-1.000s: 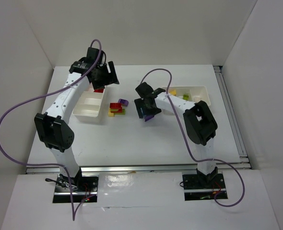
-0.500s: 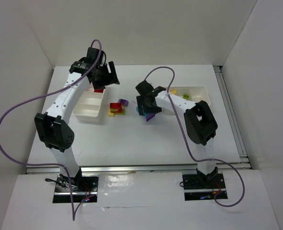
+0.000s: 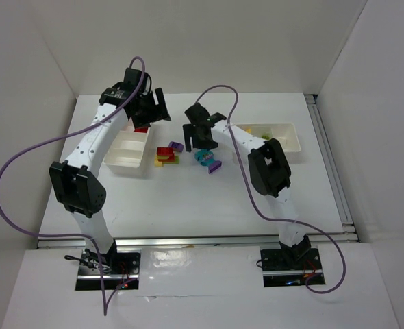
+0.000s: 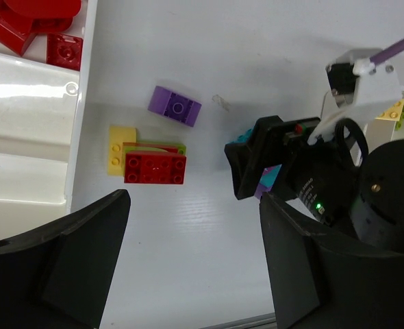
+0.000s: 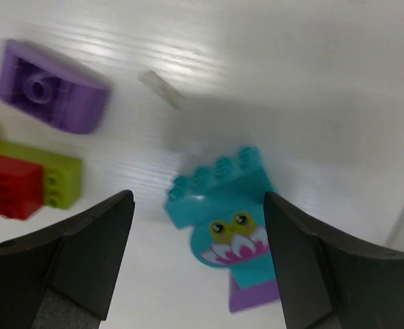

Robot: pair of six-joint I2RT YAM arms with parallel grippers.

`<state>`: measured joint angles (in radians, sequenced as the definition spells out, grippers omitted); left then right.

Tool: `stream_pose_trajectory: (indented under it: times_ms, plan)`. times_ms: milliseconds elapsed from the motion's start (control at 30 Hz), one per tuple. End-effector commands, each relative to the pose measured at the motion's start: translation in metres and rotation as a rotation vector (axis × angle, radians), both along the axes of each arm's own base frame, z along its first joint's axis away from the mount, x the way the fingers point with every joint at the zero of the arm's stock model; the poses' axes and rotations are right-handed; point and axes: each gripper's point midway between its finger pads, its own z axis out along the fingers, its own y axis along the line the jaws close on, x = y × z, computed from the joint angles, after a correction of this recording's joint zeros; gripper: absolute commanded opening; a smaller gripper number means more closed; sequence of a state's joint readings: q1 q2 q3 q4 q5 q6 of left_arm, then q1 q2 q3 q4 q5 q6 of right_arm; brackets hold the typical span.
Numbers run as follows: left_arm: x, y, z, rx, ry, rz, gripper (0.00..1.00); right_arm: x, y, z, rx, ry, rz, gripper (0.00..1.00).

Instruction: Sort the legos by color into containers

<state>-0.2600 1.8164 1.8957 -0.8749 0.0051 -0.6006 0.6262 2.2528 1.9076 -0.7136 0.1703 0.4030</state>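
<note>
Jaws wide, empty; right tool (image 5: 196, 205) hangs above cyan lego (image 5: 231, 236).

Your top external camera sits high behind the arm bases, tilted down and forward, far enough back to hold the whole white table (image 3: 188, 199) from near edge to far edge. Your left wrist camera looks straight down from mid height, with the white divided plastic tray (image 4: 31, 89) along its left side. Your right wrist camera hangs very close over the table's middle. All three share the purple rounded plastic brick (image 5: 51, 96) and the cyan plastic brick with a toothy face (image 5: 222, 205).
</note>
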Motion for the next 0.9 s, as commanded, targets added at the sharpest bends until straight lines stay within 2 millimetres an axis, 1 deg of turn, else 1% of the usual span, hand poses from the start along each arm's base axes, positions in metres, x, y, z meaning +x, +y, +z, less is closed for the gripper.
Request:
stream_pose_trajectory:
  times_ms: [0,33,67,100,133,200,233,267,333,367,433,467,500,567,600,633,667,700,733,767,800,833,867]
  plan:
    - [0.0,0.001,-0.003,0.015,-0.001,-0.02,0.87,0.005,0.018,0.001,0.062,0.034,0.083,0.83]
    - [0.0,0.001,-0.003,0.015,-0.001,-0.02,0.87,0.005,0.018,0.001,0.058,0.032,0.091,0.81]
    - [-0.001,0.003,-0.007,0.024,0.008,-0.014,0.87,0.003,0.026,0.002,0.094,0.039,0.127,0.8]
    - [-0.001,0.003,-0.007,0.024,0.008,-0.014,0.87,-0.003,0.031,0.003,0.104,0.043,0.159,0.78]
    - [-0.001,0.003,-0.007,0.024,0.008,-0.014,0.87,-0.009,0.027,0.004,0.1,0.05,0.158,0.73]
    - [-0.001,0.003,-0.007,0.024,0.008,-0.014,0.87,-0.023,0.03,0.004,0.087,0.06,0.19,0.69]
    - [-0.001,0.003,-0.007,0.024,0.008,-0.014,0.87,-0.027,0.027,0.011,0.086,0.053,0.198,0.69]
    - [-0.001,0.003,-0.007,0.024,0.008,-0.014,0.87,-0.038,0.019,0.003,0.068,0.081,0.196,0.69]
    - [-0.001,0.003,-0.007,0.03,0.006,-0.021,0.87,-0.054,0.02,0.003,0.078,0.103,0.261,0.67]
    - [-0.001,0.003,-0.007,0.03,0.006,-0.021,0.87,-0.064,0.015,0.006,0.082,0.114,0.266,0.67]
    - [-0.001,0.003,-0.007,0.03,0.006,-0.021,0.87,-0.071,0.013,0.011,0.087,0.121,0.3,0.64]
    - [-0.001,0.003,-0.007,0.03,0.006,-0.021,0.87,-0.074,0.011,0.021,0.09,0.115,0.3,0.64]
    - [-0.001,0.003,-0.007,0.03,0.006,-0.021,0.87,-0.077,0.009,0.026,0.088,0.12,0.3,0.63]
    - [-0.002,0.003,-0.003,0.028,-0.003,-0.021,0.87,-0.073,0.006,0.04,0.086,0.081,0.275,0.63]
    - [-0.001,0.001,0.001,0.019,-0.01,-0.027,0.87,-0.07,-0.002,0.054,0.073,0.037,0.241,0.63]
    - [-0.001,0.001,0.001,0.019,-0.01,-0.027,0.87,-0.065,-0.002,0.065,0.081,-0.001,0.221,0.63]
    - [-0.001,0.001,0.001,0.019,-0.01,-0.027,0.87,-0.065,-0.006,0.067,0.082,-0.007,0.175,0.64]
    - [-0.001,0.001,0.001,0.019,-0.01,-0.027,0.87,-0.061,-0.015,0.07,0.07,-0.013,0.124,0.66]
    - [-0.001,0.001,0.001,0.019,-0.01,-0.027,0.87,-0.058,-0.027,0.071,0.052,-0.007,0.051,0.67]
    - [-0.002,0.0,0.001,0.012,-0.009,-0.033,0.87,-0.059,-0.03,0.07,0.042,0.001,0.024,0.69]
    - [-0.002,0.0,0.001,0.012,-0.009,-0.033,0.87,-0.058,-0.038,0.063,0.019,0.024,-0.012,0.72]
    - [-0.002,0.0,0.001,0.012,-0.009,-0.033,0.87,-0.062,-0.043,0.06,-0.004,0.041,-0.017,0.78]
    - [-0.002,0.0,0.001,0.012,-0.009,-0.033,0.87,-0.065,-0.044,0.052,-0.014,0.067,-0.03,0.81]
